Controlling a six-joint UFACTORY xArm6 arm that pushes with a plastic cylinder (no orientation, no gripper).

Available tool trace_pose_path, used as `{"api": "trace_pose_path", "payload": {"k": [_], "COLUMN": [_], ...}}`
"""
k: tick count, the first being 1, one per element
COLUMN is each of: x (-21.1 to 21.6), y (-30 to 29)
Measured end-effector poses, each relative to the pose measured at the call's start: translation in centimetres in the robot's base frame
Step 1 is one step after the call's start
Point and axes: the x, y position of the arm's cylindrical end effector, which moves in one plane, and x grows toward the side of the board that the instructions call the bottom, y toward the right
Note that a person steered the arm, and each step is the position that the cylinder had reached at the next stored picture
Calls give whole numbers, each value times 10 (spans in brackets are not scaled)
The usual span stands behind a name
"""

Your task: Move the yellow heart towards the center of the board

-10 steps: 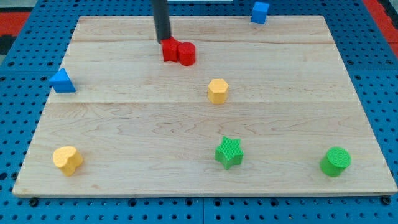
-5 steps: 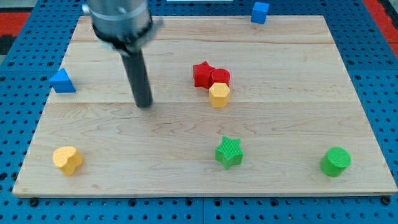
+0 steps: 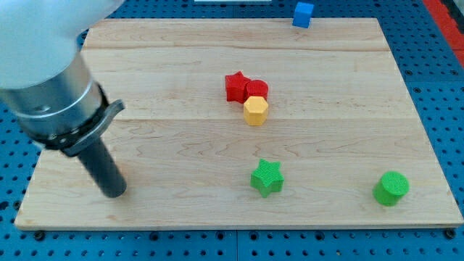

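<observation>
The yellow heart does not show; the rod hides it, to the right of where it lay. My tip [image 3: 114, 192] rests on the board near the view's bottom left. The arm's body [image 3: 51, 80] fills the view's left and also hides the blue triangle. A red star [image 3: 235, 85], a red cylinder [image 3: 257, 90] and a yellow hexagon [image 3: 255, 111] sit bunched together near the board's middle, far to the right of my tip.
A green star [image 3: 267, 177] lies at the bottom middle. A green cylinder [image 3: 391, 188] lies at the bottom right. A blue cube [image 3: 303, 14] sits at the board's top edge. The wooden board [image 3: 181, 145] rests on a blue pegboard.
My tip moved from the board's top, down and left to the bottom left corner. The red star and cylinder were pushed right and down against the yellow hexagon. The yellow heart and blue triangle became hidden.
</observation>
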Motion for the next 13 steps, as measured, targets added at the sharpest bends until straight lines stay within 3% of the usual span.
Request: {"api": "trace_pose_path", "payload": {"k": [2,3,4,5,6,10,13], "x": [-4,-23,-44,-46,-18,-62,-58], "y": [-50,-50,4,-1,-49,-29,-42]}}
